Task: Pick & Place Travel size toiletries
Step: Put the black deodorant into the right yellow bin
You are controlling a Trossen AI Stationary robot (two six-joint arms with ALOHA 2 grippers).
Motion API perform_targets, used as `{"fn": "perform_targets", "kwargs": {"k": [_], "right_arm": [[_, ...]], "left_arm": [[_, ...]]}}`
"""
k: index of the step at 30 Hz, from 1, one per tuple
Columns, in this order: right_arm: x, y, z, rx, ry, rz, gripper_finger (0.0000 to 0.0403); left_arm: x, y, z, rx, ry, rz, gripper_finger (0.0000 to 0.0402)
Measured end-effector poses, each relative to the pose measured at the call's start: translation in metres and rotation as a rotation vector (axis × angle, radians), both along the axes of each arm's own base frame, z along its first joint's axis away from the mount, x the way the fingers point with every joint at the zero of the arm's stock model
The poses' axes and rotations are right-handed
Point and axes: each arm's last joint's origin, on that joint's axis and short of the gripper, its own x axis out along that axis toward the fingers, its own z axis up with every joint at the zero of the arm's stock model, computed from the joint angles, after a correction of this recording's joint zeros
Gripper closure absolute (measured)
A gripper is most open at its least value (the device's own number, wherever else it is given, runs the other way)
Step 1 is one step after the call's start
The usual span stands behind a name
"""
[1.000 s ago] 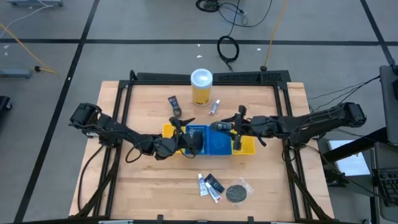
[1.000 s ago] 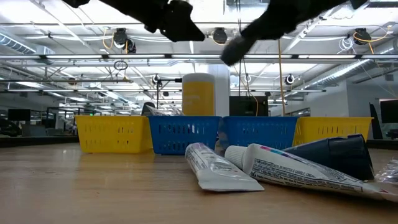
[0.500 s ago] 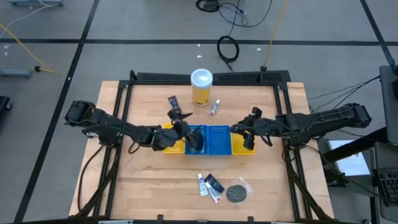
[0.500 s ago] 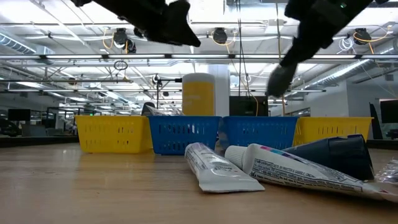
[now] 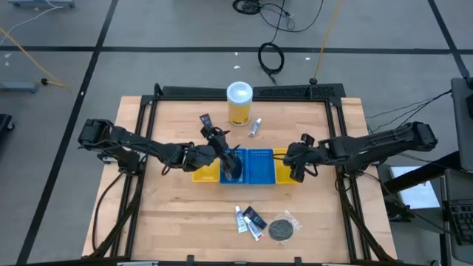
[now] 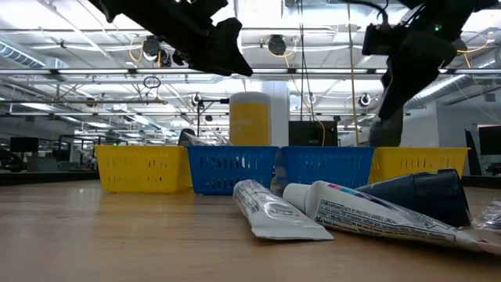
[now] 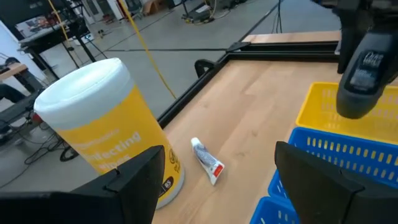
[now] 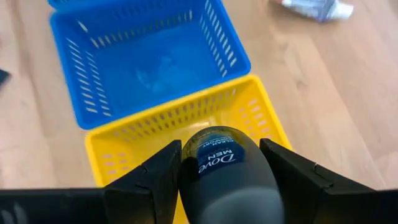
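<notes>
My right gripper is shut on a dark oval piece labelled "Dove Men", one of the travel size toiletries, above the right yellow basket. My left gripper is open and holds nothing, high over the left blue basket and facing the far edge. Two white tubes and a dark tube lie near the front edge beside a black disc in clear wrap. A dark tube and a small white tube lie near the canister. A dark shape shows in the left blue basket. My right gripper pinches the dark oval piece between its two fingers, one on each narrow side. The fingers slant down from the table's right side. The piece is lifted clear over the yellow basket, hanging below the fingers.
Four baskets stand in a row mid-table: yellow, two blue, yellow. A tall yellow canister with a white lid stands behind them. Black frame rails run along the table's far and side edges.
My right gripper has gone toward the table's right edge, from over the blue baskets to over the right yellow basket. It has sunk and tipped downward with the dark piece still in it. My left gripper has swung toward the far edge and rolled, staying open.
</notes>
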Motion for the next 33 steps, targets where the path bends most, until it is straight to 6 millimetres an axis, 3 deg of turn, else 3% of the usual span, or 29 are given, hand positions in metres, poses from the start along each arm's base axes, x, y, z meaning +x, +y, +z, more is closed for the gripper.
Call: {"fn": "perform_targets", "kwargs": {"k": [10, 17, 25, 33], "right_arm": [[0.019, -0.016, -0.026, 0.016, 0.133, -0.028, 0.0214], [0.023, -0.027, -0.03, 0.044, 0.14, -0.023, 0.0214], [0.024, -0.033, -0.029, 0.037, 0.129, -0.037, 0.0083], [0.027, -0.033, -0.026, 0.025, 0.076, -0.027, 0.0082]], "left_arm": [[-0.001, 0.002, -0.002, 0.014, 0.03, 0.003, 0.0105], [-0.001, 0.002, -0.002, 0.015, 0.036, 0.004, 0.0105], [-0.002, 0.004, -0.004, 0.017, 0.056, 0.011, 0.0105], [-0.002, 0.004, -0.004, 0.018, 0.057, 0.012, 0.0105]]}}
